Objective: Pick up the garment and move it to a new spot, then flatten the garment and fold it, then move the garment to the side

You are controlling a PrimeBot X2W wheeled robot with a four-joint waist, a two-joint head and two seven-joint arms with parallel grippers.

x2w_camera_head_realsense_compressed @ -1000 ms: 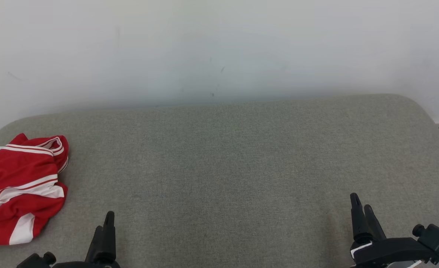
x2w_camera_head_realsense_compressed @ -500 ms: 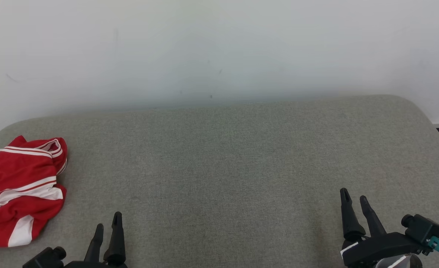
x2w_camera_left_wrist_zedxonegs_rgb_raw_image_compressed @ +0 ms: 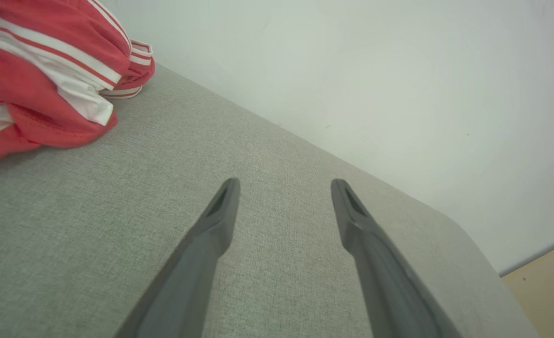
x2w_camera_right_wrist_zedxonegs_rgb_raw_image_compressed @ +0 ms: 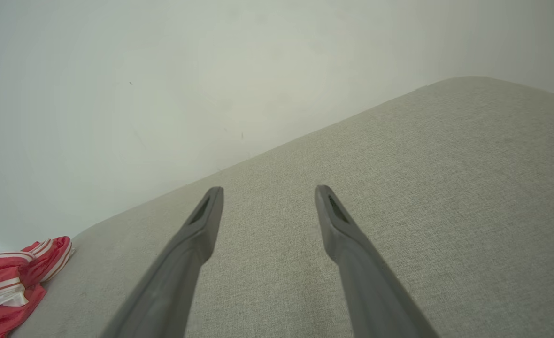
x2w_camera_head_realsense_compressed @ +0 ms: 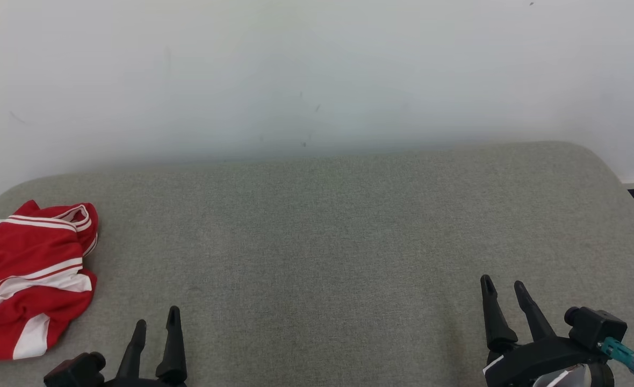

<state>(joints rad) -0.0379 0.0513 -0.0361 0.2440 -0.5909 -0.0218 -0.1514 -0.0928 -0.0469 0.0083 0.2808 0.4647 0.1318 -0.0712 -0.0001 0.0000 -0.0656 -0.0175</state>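
Head cam: high, facing forward and down over the grey worktop (x2w_camera_head_realsense_compressed: 349,226) to the wall (x2w_camera_head_realsense_compressed: 317,70). Wrist cams: low, close, tilted. All three share the garment (x2w_camera_head_realsense_compressed: 27,269) at the worktop's left end.

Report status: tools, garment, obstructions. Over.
Both open, empty: left tool, right tool. Crumpled red garment at left end of grey cushion, untouched. Nothing between it and left tool.
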